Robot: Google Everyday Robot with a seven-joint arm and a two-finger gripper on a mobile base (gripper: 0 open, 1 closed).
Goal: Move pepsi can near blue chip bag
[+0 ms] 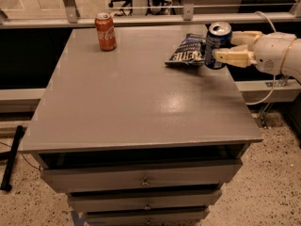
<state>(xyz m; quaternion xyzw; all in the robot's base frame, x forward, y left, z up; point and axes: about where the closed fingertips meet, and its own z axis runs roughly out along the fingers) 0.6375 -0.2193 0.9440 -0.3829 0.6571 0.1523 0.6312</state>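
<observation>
The pepsi can is dark blue with a silver top and is held upright at the table's right edge. My gripper reaches in from the right and is shut on it, one cream finger in front and one behind. The can hangs clear above the table. The blue chip bag lies flat right beside the can on its left, with white lettering showing; the can hides the bag's right end.
A red cola can stands at the far left of the grey table. Drawers sit below the tabletop. A rail runs behind the table's far edge, and a cable hangs at the right.
</observation>
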